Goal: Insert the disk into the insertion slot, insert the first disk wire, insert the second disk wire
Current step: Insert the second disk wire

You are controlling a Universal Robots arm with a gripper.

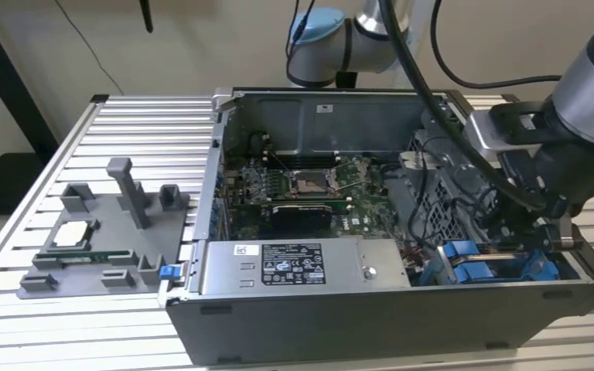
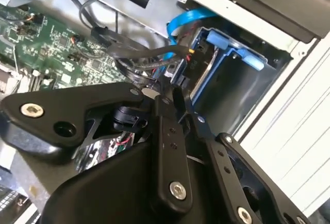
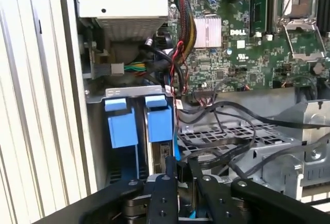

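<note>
The disk (image 3: 159, 123), in its blue carrier frame, sits inside the insertion slot of the grey metal drive cage (image 3: 131, 91). In the second wrist view the blue carrier (image 2: 227, 46) stands just beyond my fingertips. My gripper (image 3: 182, 171) is at the disk's cable end, its two fingers (image 3: 169, 170) drawn close around a black wire connector. A flat blue wire (image 2: 185, 20) and black wires (image 2: 149, 53) run to the same end of the disk. In the exterior view my gripper (image 1: 532, 228) reaches down into the case over the drive cage (image 1: 503, 270).
The blue-latched bay beside the disk is empty. The motherboard (image 1: 297, 182), the power supply (image 1: 297, 267) and loose cable bundles (image 3: 180, 33) crowd the case. A grey fixture (image 1: 101, 232) with small parts stands on the slatted table on the exterior view's left.
</note>
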